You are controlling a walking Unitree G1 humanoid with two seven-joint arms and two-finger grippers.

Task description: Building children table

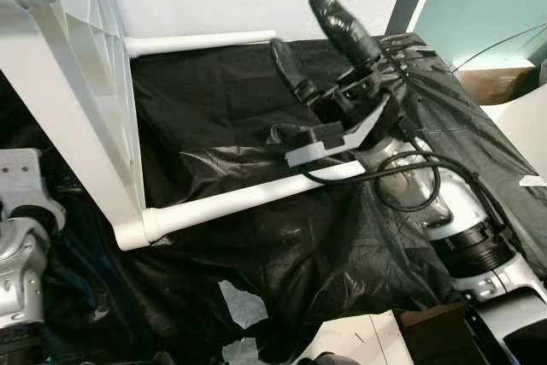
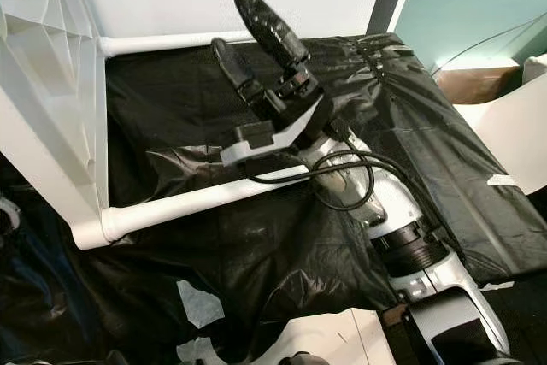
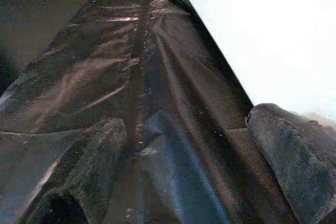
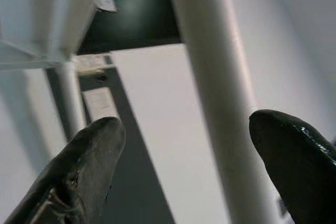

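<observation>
Right gripper (image 1: 312,32) raised over black plastic sheeting (image 1: 222,100), jaws spread, pinching nothing. White table frame (image 1: 94,126) on its side around the jaws: one white tube (image 1: 256,194) just beneath the wrist, another tube (image 4: 210,77) ahead between the fingertips (image 4: 89,156), not touched. Left gripper (image 3: 184,171) low against the sheeting, jaws spread, beside a white panel (image 3: 273,35).
</observation>
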